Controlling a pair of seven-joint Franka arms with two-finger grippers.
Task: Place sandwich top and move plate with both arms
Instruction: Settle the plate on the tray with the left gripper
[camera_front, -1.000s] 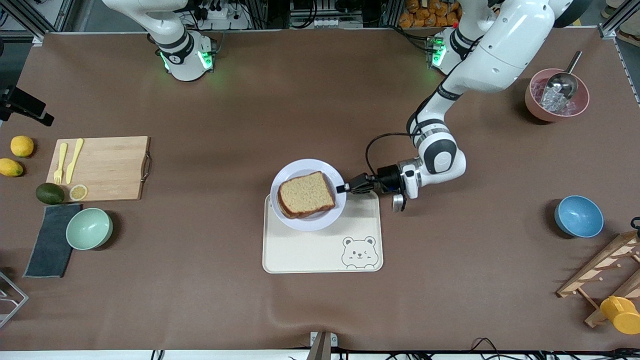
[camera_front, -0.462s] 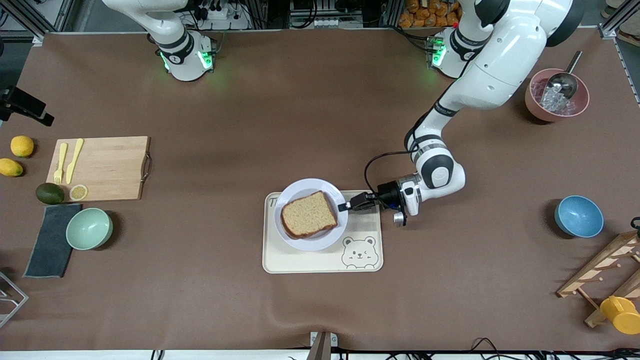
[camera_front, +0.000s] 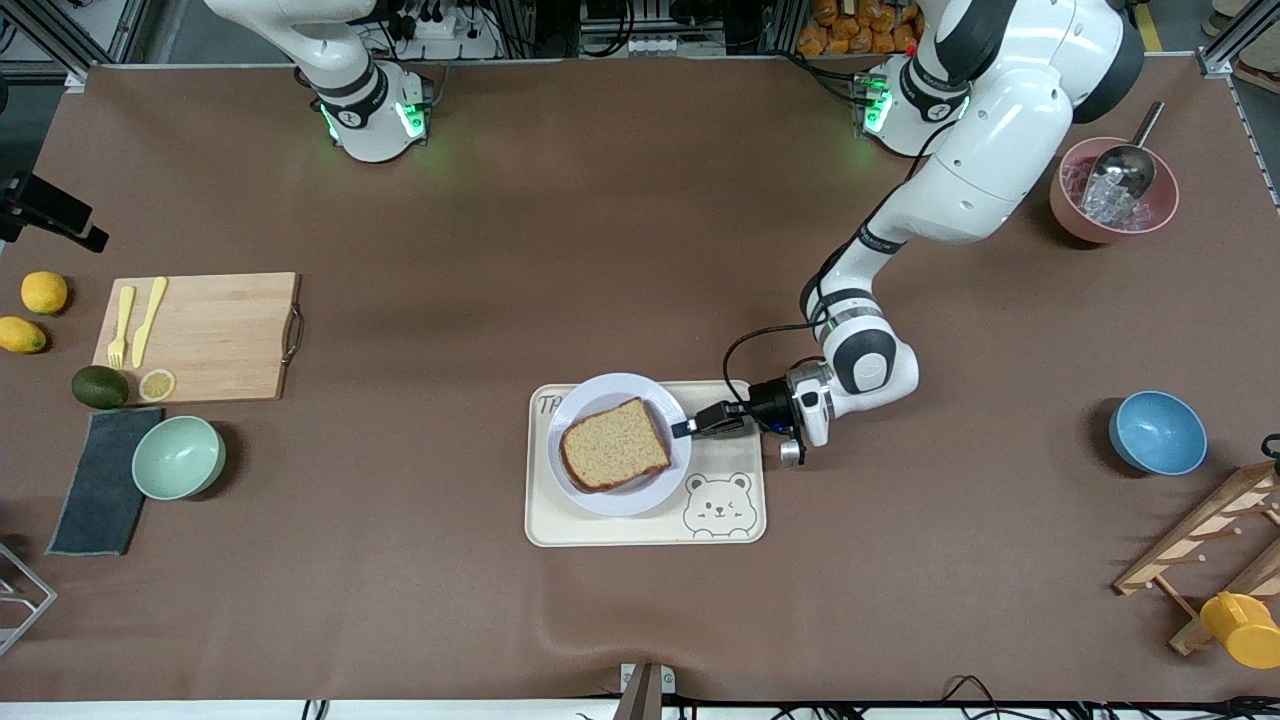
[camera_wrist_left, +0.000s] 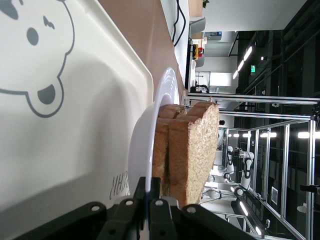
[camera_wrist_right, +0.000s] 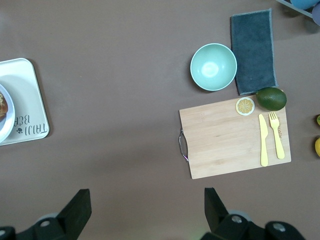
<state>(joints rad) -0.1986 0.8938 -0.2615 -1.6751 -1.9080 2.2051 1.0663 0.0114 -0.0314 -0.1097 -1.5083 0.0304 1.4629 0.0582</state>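
Note:
The sandwich top lies on the stacked sandwich on the pale round plate. The plate is over the cream bear-printed tray, at its end toward the right arm; I cannot tell whether it rests on it. My left gripper is shut on the plate's rim at the side toward the left arm. In the left wrist view the thin rim runs between the closed fingers of the left gripper, with the bread beside them. My right gripper stands open and empty, high over bare table.
A wooden cutting board with yellow fork and knife, a mint bowl, a dark cloth, an avocado and lemons lie at the right arm's end. A blue bowl, a pink bowl of ice and a wooden rack are at the left arm's end.
My left gripper has carried the plate with the sandwich toward the front camera, from the tray's upper edge to over the tray. The right arm has not moved.

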